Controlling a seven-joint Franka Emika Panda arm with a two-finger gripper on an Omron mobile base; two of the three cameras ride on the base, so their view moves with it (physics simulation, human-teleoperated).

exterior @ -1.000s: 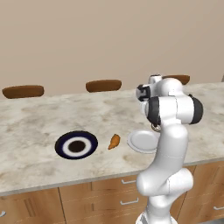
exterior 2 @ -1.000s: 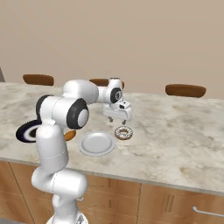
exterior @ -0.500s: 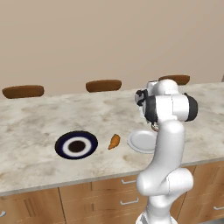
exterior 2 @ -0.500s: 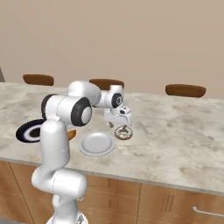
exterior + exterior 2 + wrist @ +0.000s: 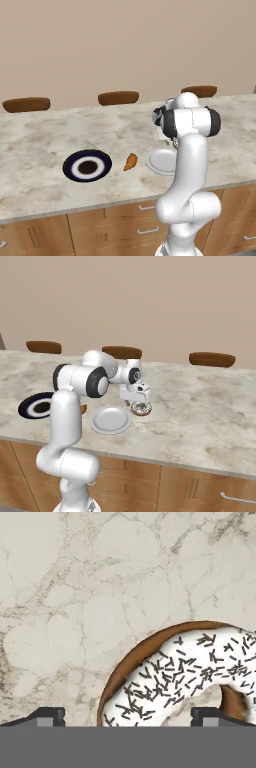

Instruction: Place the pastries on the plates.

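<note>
Here, in the left base view, the arm rises at lower right and folds forward over the marble counter. The dark blue plate lies left of centre, the croissant just to its right on bare marble, apart from it. The white plate sits right of the croissant, partly behind the arm. Three brown stool tops line the far edge.

In the right base view, the gripper hangs low at frame centre, directly over the donut, which lies on the marble just right of the white plate, not on it. The dark blue plate shows at the left edge, partly behind the arm. A sliver of croissant peeks out beside the arm.

In the hand view, the donut, white icing with dark sprinkles over a brown rim, fills the lower right. The two fingertips stand wide apart at the bottom; one tip lies left of the donut, the other over its ring. The jaws are fully spread and grip nothing.
</note>
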